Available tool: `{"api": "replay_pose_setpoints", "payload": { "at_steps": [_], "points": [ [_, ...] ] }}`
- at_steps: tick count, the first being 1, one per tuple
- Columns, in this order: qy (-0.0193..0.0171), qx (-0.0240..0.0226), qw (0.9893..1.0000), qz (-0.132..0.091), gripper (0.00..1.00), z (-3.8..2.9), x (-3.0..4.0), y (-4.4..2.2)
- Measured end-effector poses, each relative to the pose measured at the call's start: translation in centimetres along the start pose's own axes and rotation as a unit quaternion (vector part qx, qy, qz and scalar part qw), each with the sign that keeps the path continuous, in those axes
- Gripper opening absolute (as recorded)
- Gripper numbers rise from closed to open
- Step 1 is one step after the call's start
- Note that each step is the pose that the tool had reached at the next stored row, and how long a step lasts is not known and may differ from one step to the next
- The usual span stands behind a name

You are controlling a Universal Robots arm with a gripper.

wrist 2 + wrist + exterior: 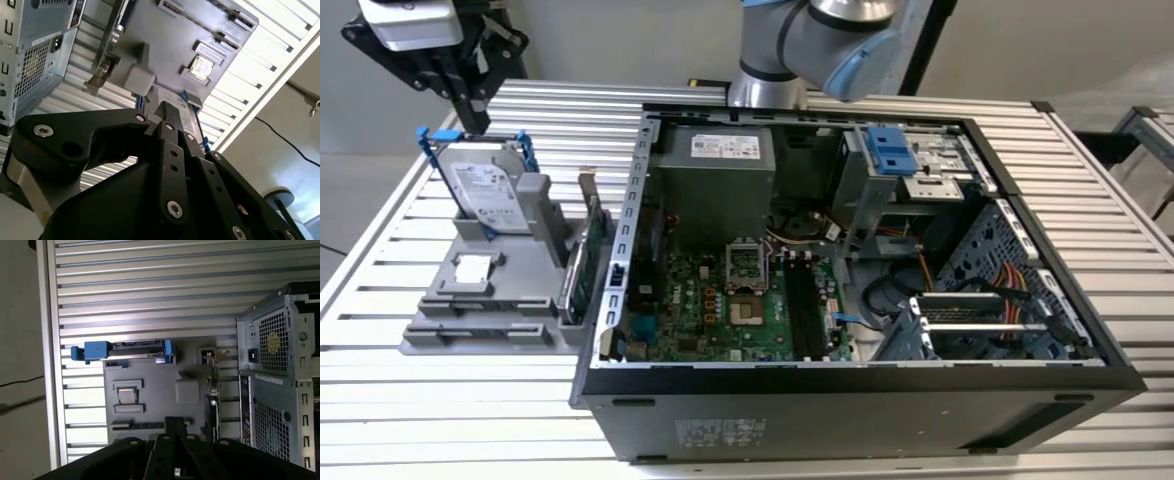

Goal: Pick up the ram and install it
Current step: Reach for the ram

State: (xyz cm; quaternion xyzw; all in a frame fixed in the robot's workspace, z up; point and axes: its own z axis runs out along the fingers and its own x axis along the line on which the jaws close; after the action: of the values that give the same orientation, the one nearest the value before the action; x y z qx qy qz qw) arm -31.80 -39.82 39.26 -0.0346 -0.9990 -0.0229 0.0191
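The ram (137, 425) is a thin dark stick standing on edge in a slot of the grey holder (150, 370). In the exterior view its edge (487, 327) shows at the holder's near end, at that view's left. My gripper (474, 120) hangs high above the holder's far end, over the hard drive (487, 190), well apart from the ram. The black fingers (173, 421) lie pressed together with nothing between them, and the second wrist view shows the gripper (167, 107) the same way. The open computer case (1067, 330) shows black memory slots (798, 300) on its board.
The grey holder (427, 335) also carries a hard drive in a blue frame, a square chip (474, 268) and a green expansion card (587, 262) with a metal bracket beside the case wall. Everything rests on a slatted metal table (440, 410). The arm's base (787, 45) stands behind the case.
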Motion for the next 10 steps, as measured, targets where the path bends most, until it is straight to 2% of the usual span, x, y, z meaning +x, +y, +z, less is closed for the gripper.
{"api": "replay_pose_setpoints", "payload": {
  "at_steps": [4,10],
  "points": [
    [0.0005,0.0004,0.9999,-0.012,0.00,0.03,0.64,-0.05],
    [0.0015,0.0015,0.9993,-0.039,0.00,0.05,1.08,-0.08]
  ]
}}
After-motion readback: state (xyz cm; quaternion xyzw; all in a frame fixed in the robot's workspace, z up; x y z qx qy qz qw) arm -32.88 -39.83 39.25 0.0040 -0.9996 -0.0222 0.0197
